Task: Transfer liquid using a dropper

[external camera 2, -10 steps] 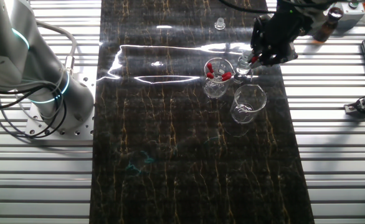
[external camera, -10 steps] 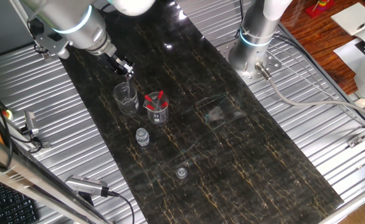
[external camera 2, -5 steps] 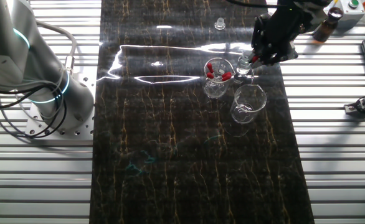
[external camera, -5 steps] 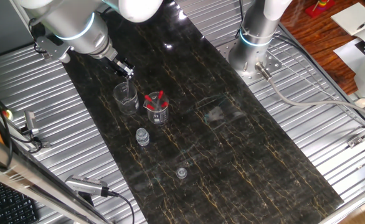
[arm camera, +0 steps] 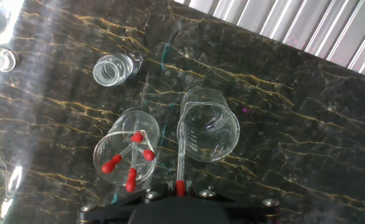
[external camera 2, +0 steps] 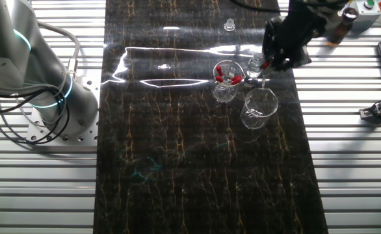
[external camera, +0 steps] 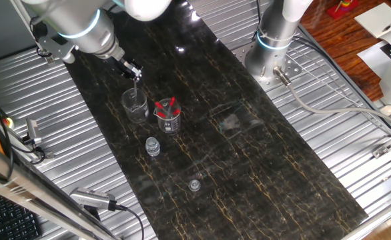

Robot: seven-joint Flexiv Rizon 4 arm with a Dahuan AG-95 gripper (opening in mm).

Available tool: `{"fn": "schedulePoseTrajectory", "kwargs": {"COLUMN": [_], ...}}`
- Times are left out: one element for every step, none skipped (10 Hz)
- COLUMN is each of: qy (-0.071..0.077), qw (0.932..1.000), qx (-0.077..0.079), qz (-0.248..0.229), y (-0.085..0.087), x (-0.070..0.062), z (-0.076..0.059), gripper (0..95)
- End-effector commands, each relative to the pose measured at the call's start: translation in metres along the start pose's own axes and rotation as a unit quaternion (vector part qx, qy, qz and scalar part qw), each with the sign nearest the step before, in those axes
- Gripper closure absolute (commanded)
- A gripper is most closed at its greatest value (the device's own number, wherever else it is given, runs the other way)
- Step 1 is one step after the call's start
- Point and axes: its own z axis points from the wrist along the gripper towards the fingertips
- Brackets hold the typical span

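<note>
The gripper [arm camera: 179, 188] was clamped on the red bulb of the dropper [arm camera: 181, 146], whose clear stem hung over the rim of the empty beaker [arm camera: 208, 132] on the counter [arm camera: 307, 143]. Beside that beaker, another beaker [arm camera: 125, 158] held spare droppers. Light, slippery and likely fragile, the dropper seemed best held at its soft bulb.

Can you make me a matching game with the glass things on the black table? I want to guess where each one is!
Things:
1. dropper
2. spare droppers
3. vial
4. stopper

Places:
A. alone, far from the beakers
B. standing bunched in a beaker
C. held in the gripper, tip over the empty beaker
D. on the table, open, beside the beakers

Pairs: 1-C, 2-B, 3-D, 4-A
</note>
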Motion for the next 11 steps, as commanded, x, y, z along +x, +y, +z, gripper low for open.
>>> {"fn": "schedulePoseTrajectory", "kwargs": {"qy": [-0.001,-0.002,-0.003,-0.004,-0.004,-0.004,-0.004,-0.007,-0.008,-0.008,-0.009], "qw": [1.0,1.0,1.0,1.0,1.0,1.0,0.9999,0.9999,0.9999,0.9998,0.9998], "qx": [0.002,0.002,0.003,0.003,0.003,0.003,0.003,0.003,0.004,0.004,0.005], "qz": [0.0,-0.001,-0.001,-0.004,-0.006,-0.008,-0.01,-0.012,-0.013,-0.015,-0.015], "y": [-0.002,-0.004,-0.006,-0.008,-0.01,-0.012,-0.013,-0.013,-0.014,-0.015,-0.015], "x": [-0.001,-0.003,-0.005,-0.006,-0.008,-0.009,-0.01,-0.009,-0.009,-0.01,-0.011], "z": [0.005,0.008,0.013,0.017,0.023,0.029,0.036,0.044,0.051,0.056,0.06], "gripper": [95.0,95.0,95.0,95.0,95.0,95.0,95.0,95.0,95.0,95.0,95.0]}}
